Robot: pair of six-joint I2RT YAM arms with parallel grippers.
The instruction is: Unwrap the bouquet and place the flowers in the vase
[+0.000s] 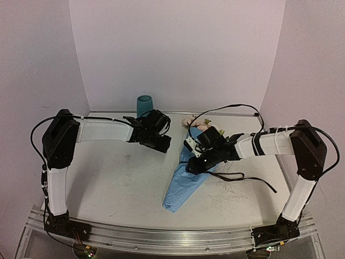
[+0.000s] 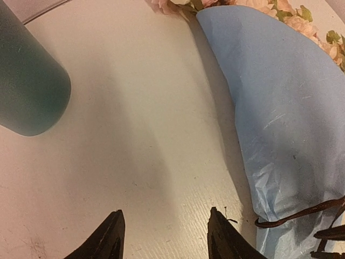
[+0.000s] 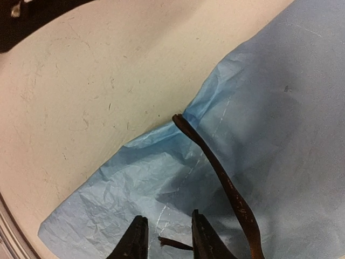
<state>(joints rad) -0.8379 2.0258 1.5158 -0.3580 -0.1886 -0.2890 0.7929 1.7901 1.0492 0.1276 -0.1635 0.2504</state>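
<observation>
The bouquet [image 1: 186, 178] lies still wrapped on the table [image 1: 118, 183], right of the middle, its paper tip toward the near edge and its flowers [image 1: 190, 121] toward the far edge, where the vase [image 1: 144, 105] stands upright just left of them. The left gripper [image 2: 167, 240] hangs spread and empty over bare table between vase and bouquet. The right gripper [image 3: 167, 240] sits low over the blue paper, jaws drawn narrow around a short end of the black ribbon [image 3: 215, 172]; I cannot tell whether they pinch it.
</observation>
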